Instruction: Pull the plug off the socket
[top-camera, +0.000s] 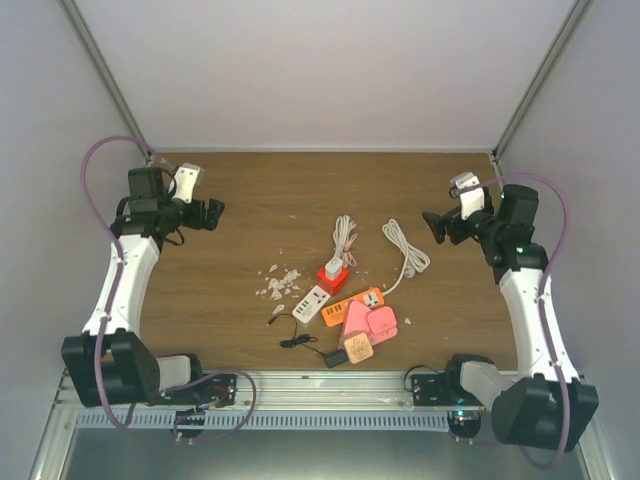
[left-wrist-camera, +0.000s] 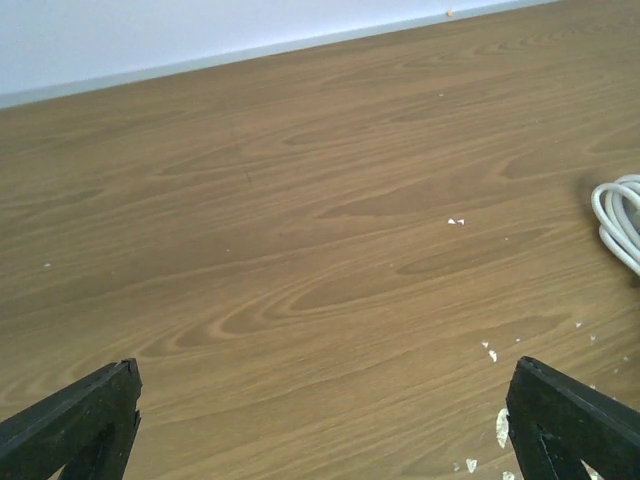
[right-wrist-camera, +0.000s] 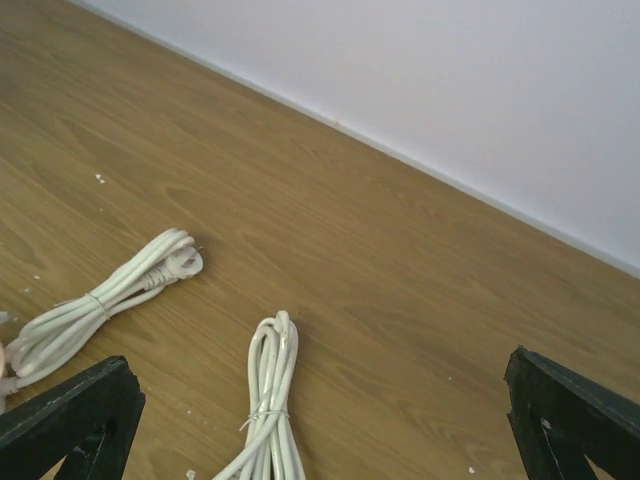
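Observation:
In the top view a white plug (top-camera: 334, 266) sits in a red socket block (top-camera: 331, 278) at the middle of the wooden table (top-camera: 250, 200). Just below lie a white power strip (top-camera: 312, 303) and an orange power strip (top-camera: 358, 299). My left gripper (top-camera: 212, 212) hovers open at the far left, well away from them. At the far right my right gripper (top-camera: 434, 225) is open too. Both wrist views show wide-apart empty fingers (left-wrist-camera: 75, 425) (right-wrist-camera: 70, 420); neither shows the socket.
Two coiled white cables (top-camera: 345, 236) (top-camera: 405, 246) lie behind the sockets; the right wrist view shows both bundles (right-wrist-camera: 110, 300) (right-wrist-camera: 268, 395). Pink adapters (top-camera: 370, 322), a wooden block (top-camera: 359, 349) and a black adapter (top-camera: 335, 357) sit in front. White scraps (top-camera: 278, 283) litter the table.

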